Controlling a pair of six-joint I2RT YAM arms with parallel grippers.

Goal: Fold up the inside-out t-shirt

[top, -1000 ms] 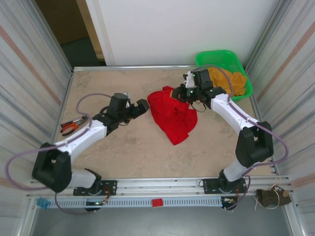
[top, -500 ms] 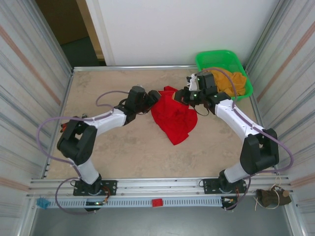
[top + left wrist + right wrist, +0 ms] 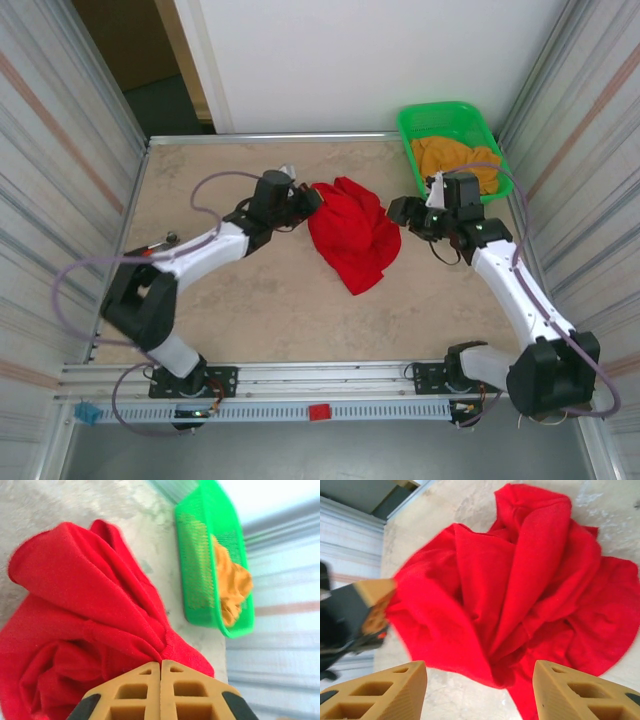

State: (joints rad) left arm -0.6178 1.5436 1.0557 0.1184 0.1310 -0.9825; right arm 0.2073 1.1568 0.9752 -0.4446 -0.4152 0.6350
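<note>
Found the t-shirt crumpled in a heap on the table, far of centre, between both arms. Noted the left gripper clenched on a fold at the heap's left edge. Noted the right gripper with jaws apart, grasping nothing, just beside the heap's right edge. Judged possible: dragging the whole bundle instead of spreading it, given one pinch alone (unable to count the layers caught); slipping off a shallow bite; knocking the nearby green basket. Found no brand, label or legible writing.
</note>
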